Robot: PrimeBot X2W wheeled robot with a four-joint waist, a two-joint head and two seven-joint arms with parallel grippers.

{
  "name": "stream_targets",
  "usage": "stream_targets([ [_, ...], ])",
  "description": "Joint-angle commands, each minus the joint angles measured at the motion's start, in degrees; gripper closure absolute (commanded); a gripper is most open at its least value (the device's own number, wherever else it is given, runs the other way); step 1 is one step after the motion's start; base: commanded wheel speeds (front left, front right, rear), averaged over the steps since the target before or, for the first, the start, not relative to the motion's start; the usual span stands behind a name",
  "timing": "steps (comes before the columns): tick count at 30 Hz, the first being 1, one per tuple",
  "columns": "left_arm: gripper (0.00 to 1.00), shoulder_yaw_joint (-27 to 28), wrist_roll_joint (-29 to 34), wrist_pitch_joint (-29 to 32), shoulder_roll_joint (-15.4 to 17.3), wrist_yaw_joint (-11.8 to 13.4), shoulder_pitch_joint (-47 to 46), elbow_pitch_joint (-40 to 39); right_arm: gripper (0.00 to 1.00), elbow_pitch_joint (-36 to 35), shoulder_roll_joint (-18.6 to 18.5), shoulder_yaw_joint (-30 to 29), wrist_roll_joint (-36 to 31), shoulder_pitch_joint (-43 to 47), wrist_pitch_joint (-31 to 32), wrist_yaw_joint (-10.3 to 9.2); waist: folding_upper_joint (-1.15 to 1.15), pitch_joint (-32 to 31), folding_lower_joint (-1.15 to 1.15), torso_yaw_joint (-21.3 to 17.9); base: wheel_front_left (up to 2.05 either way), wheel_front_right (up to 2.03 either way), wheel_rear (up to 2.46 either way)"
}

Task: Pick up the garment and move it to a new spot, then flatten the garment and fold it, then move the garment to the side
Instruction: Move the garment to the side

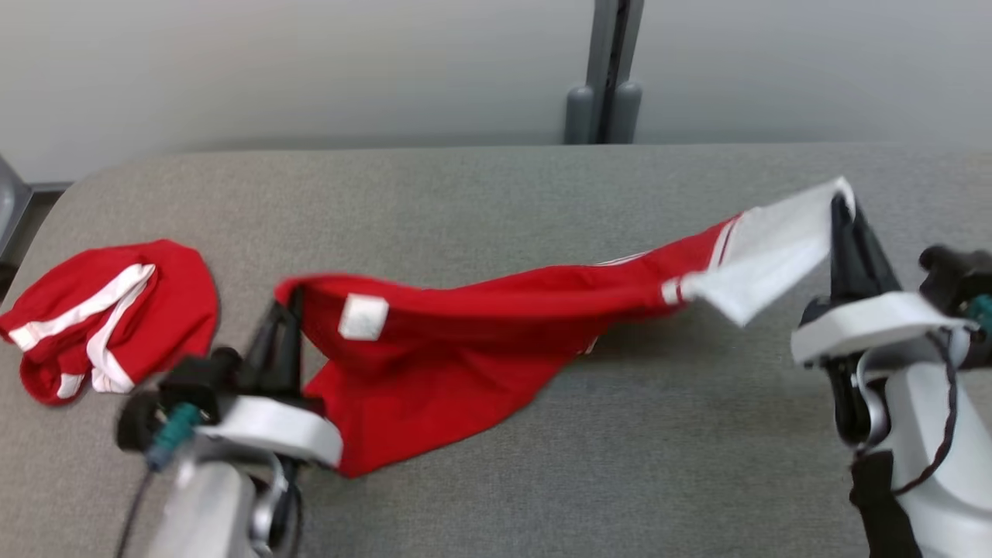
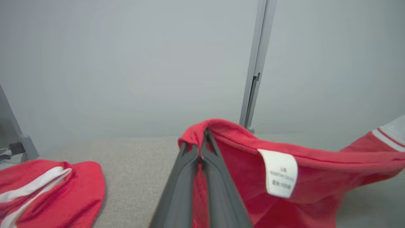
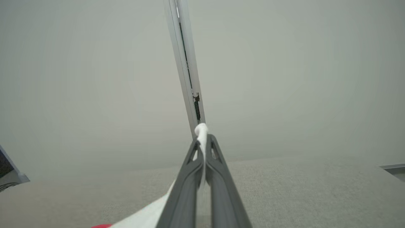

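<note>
Garment [image 1: 465,349], red with white stripes and a white end panel [image 1: 775,248], strung in the air from left gripper [image 1: 284,314] to right gripper [image 1: 842,203], sagging in the middle toward the grey table [image 1: 589,480].

Left gripper pressed together on a red hem corner, cloth bunched over the fingertips. In the left wrist view, both dark fingers closed, with red fabric pinched between them near the tips. White label [image 1: 363,316] just to the right of that gripper, on the inner side of the hem, print too blurred to read. Below and to the right of the same gripper, a broad red flap drooping toward the table, lower edge close to the pale wrist housing; touching the surface or not, impossible to tell.

Right gripper likewise clamped shut, pinching the white end panel at its far corner. In the right wrist view, a nub of white cloth poking out above the closed fingertips, with more white trailing away down and to the left of the fingers. Narrow red and white stripes at the seam between panel and red body, left of the right gripper.

Second red garment [image 1: 108,318] with white stripes, crumpled on the table well to the left of the left gripper, apart from it. Grey post [image 1: 608,70] against the pale wall beyond both grippers, roughly between them.
</note>
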Motion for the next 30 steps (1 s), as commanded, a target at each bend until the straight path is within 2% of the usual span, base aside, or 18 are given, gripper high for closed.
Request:
stream_targets([
  [1, 1.00, 1.8, 1.2, 0.0, 2.1, -0.9, -3.7, -1.5, 1.00, -2.7, -0.4, -0.3, 1.0, -1.9, 0.0, 0.00, 0.00, -2.6, 0.00, -2.2, 0.00, 0.00, 0.00],
  [9, 1.00, 4.7, 3.7, 1.9, 10.4, -3.5, -17.8, -2.5, 1.00, -10.9, -1.8, -1.7, 3.8, -11.5, 0.0, 0.00, 0.00, -5.1, 0.00, -5.1, 0.00, 0.00, 0.00],
  [14, 1.00, 5.9, 3.4, 4.4, 13.2, -3.8, -24.8, -3.3, 1.00, -12.7, -3.6, -0.8, 4.3, -16.5, 0.0, 0.00, 0.00, -4.6, 0.00, -5.9, 0.00, 0.00, 0.00],
  [19, 1.00, 6.3, 3.5, 7.1, 14.7, -3.2, -30.9, -4.3, 1.00, -12.7, -4.9, -0.1, 4.5, -21.0, 1.0, 0.00, 0.00, -1.5, 0.00, -6.3, 0.00, 0.00, 0.00],
  [22, 1.00, 6.5, 3.1, 8.4, 14.3, -2.5, -33.3, -3.6, 1.00, -11.7, -5.6, 0.3, 4.0, -23.1, 1.6, 0.00, 0.00, 1.5, 0.00, -6.4, 0.00, 0.00, 0.00],
  [30, 1.00, 4.0, 4.5, 10.3, 13.7, -2.3, -42.3, 1.9, 1.00, -6.0, -7.1, 2.5, 0.6, -33.6, 1.5, 0.00, 0.00, 13.9, 0.00, -6.0, 0.00, 0.00, 0.00],
])
